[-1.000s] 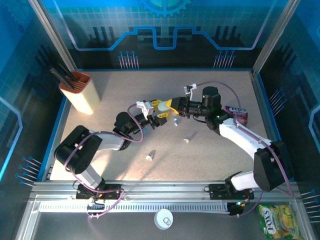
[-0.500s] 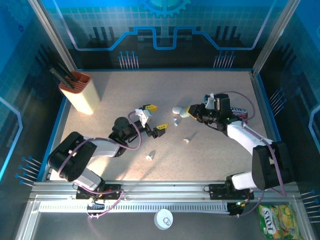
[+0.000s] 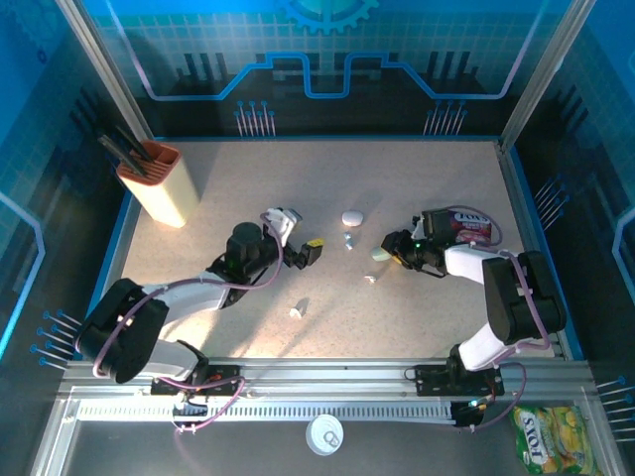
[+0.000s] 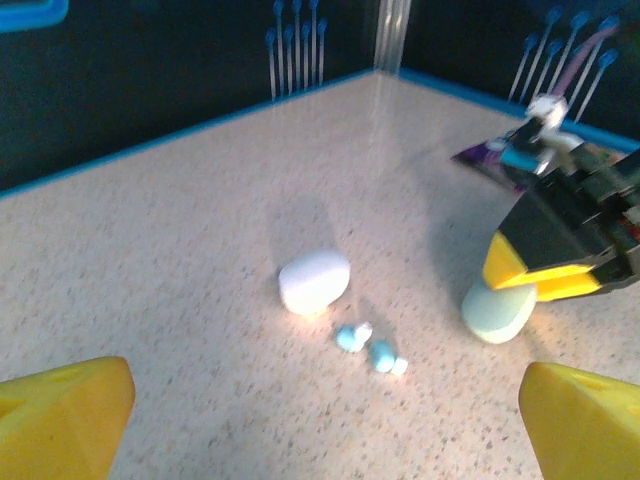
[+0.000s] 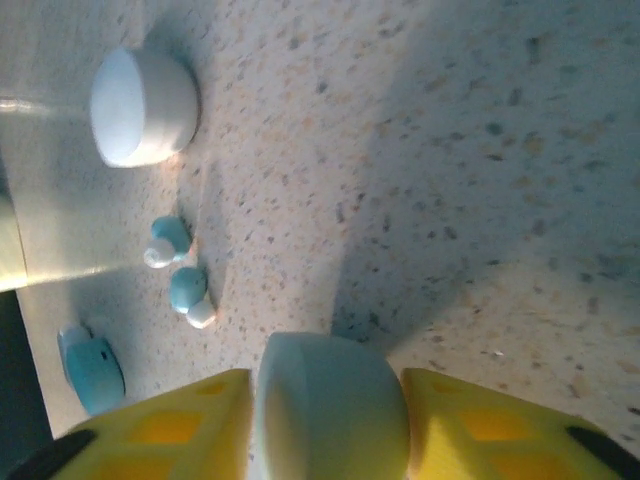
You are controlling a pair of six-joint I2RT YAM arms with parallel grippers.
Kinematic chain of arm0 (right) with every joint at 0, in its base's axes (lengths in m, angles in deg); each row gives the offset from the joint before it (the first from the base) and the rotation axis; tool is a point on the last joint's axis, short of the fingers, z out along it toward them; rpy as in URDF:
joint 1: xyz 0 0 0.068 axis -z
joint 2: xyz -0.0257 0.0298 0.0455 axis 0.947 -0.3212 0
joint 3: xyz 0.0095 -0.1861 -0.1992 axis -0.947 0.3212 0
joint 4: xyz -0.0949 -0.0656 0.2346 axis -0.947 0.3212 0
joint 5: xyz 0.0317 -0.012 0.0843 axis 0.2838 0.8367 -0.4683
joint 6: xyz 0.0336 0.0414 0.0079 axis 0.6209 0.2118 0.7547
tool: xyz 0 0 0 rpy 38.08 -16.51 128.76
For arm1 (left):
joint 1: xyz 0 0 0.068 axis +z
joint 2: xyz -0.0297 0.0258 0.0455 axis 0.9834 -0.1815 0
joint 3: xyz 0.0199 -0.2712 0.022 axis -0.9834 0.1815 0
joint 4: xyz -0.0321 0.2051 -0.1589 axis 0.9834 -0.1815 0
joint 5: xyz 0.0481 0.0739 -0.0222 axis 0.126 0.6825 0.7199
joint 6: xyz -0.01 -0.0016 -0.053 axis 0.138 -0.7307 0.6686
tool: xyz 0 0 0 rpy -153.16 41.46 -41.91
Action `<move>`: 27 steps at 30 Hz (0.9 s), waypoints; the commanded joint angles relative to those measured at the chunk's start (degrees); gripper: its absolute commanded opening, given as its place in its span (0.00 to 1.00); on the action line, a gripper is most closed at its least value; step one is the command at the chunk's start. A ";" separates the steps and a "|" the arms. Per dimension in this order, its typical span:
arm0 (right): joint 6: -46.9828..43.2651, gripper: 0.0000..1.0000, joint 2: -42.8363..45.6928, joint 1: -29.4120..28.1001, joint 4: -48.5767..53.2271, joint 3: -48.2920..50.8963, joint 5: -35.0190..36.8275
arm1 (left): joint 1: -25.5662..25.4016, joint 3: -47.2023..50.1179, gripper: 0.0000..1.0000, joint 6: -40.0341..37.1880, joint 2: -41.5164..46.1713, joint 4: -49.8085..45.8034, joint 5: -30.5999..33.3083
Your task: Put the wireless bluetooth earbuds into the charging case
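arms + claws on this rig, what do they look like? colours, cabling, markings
The left arm and right arm match: white links, black rounded joint housings, and a thin purple cable looping alongside. The left claw and right claw each have a black body and two chunky yellow fingers with square recesses. No readable markings.

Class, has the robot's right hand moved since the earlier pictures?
Yes. The right hand moved right and down the view, ending closer to the purple packet.
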 commanded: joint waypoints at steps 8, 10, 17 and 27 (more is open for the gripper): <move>-15.98 0.75 12.53 -5.81 19.00 -8.27 18.10 | 5.34 -9.18 0.99 17.44 1.86 -28.32 7.58; -20.53 0.76 13.21 -9.30 19.63 -10.08 19.76 | 8.13 -8.65 0.96 23.83 2.16 -28.33 6.56; -33.37 0.77 8.72 -24.40 14.86 -16.28 24.65 | 17.19 -7.19 0.95 37.57 3.68 -30.05 1.99; -39.39 0.79 -10.83 -38.03 12.57 -30.06 24.75 | 24.21 -6.90 0.99 40.79 5.76 -37.49 -1.02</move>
